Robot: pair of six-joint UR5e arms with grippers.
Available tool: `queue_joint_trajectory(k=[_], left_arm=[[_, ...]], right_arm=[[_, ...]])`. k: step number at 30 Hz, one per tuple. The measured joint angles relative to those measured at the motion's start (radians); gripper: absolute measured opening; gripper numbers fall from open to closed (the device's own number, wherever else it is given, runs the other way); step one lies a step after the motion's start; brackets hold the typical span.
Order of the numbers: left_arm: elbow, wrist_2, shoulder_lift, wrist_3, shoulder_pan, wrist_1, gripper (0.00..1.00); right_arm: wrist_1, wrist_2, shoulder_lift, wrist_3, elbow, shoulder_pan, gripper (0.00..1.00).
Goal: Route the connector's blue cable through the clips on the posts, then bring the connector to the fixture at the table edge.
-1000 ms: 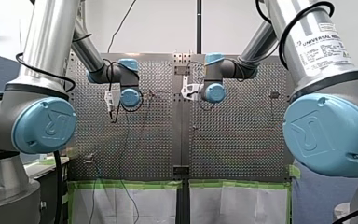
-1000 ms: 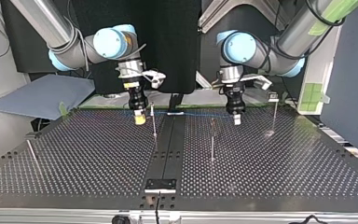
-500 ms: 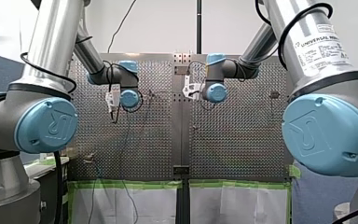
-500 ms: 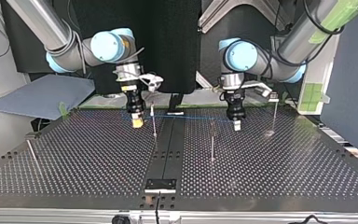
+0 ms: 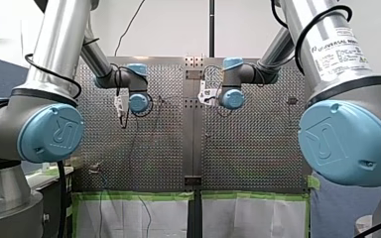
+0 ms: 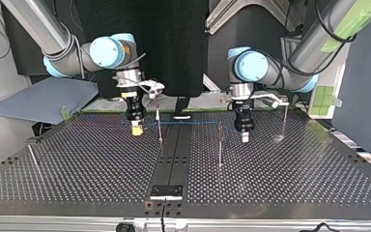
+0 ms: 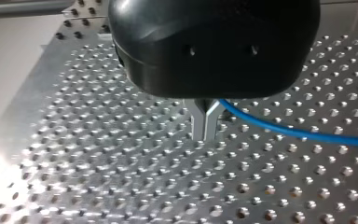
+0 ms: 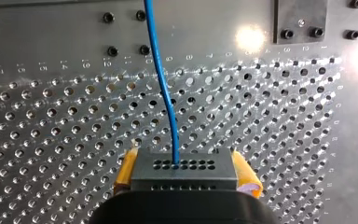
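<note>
Two sets of jaws are closed. The right arm's jaws, faced with yellow pads (image 8: 127,169), are clamped on the black, hole-dotted connector (image 8: 182,171); the left arm's jaws, thin metal fingers (image 7: 196,122), are pinched on the smooth blue cable (image 7: 284,130). Both are pointed straight down over the perforated metal bench (image 6: 294,174), with the cable stretched between them past a slim upright post (image 6: 159,126).

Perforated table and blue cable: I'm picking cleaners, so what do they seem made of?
The silvery perforated table looks like bare metal, perhaps aluminium: bright glare spots. The thin blue cable seems plastic-sheathed: smooth, uniform colour, gentle bend.
</note>
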Motion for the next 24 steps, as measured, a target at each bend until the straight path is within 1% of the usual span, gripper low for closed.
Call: queue_joint_trajectory(k=[5, 11, 19, 24], left_arm=[[0.026, 0.009, -0.031, -0.013, 0.006, -0.012, 0.00], [0.040, 0.016, -0.042, -0.032, 0.023, -0.012, 0.00], [0.041, 0.027, -0.047, -0.042, 0.041, -0.011, 0.00], [0.041, 0.050, -0.047, -0.060, 0.048, -0.009, 0.00]], right_arm=[[-0.001, -0.005, 0.016, 0.000, -0.007, -0.008, 0.00], [-0.005, -0.006, 0.041, 0.000, -0.020, -0.019, 0.00], [-0.001, -0.009, 0.048, 0.000, -0.044, -0.031, 0.00], [0.000, -0.010, 0.048, 0.000, -0.052, -0.034, 0.00]])
